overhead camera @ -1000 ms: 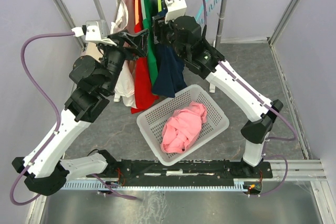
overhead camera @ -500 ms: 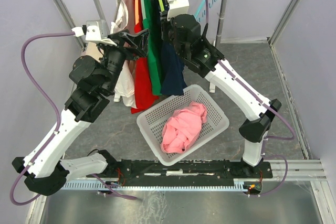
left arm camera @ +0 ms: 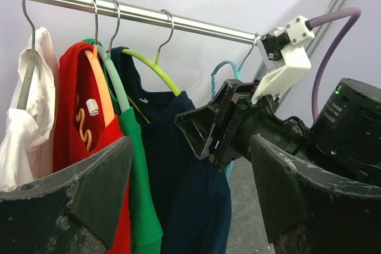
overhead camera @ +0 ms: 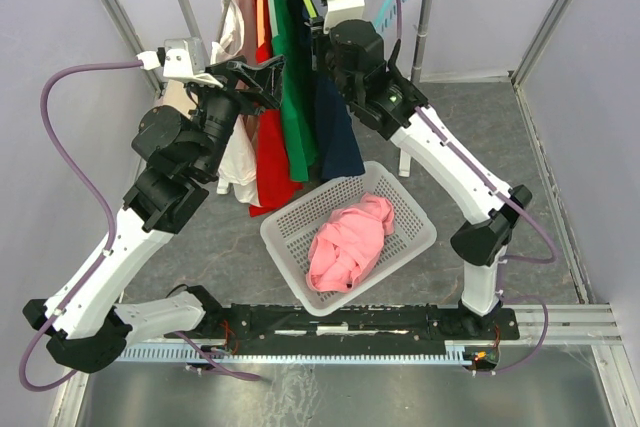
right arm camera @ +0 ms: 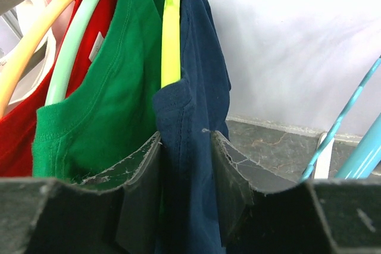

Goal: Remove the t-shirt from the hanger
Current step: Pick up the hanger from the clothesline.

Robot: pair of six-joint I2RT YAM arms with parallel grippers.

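Fabric at the shoulder of the navy t-shirt (right arm camera: 190, 105) is straddled by the right gripper (right arm camera: 186, 142), presumably so that the cloth can be pinched and drawn off the yellow-green hanger (right arm camera: 171, 34). That hanger is seen just beyond the fingertips, hooked on the rail (left arm camera: 178, 21), with the shirt draped over it. The fingers (right arm camera: 140, 188) are held only narrowly apart, one on each side of the navy fold. The cloth appears to be touched by both, but a firm pinch is not shown. The green t-shirt (right arm camera: 113, 87) is kept outside the finger on its side, so only one garment is bracketed. The left gripper (left arm camera: 189, 147) is spread wide with nothing between its fingers. It is pointed at the hung clothes, probably so that the hanger can be steadied when a pull is made.
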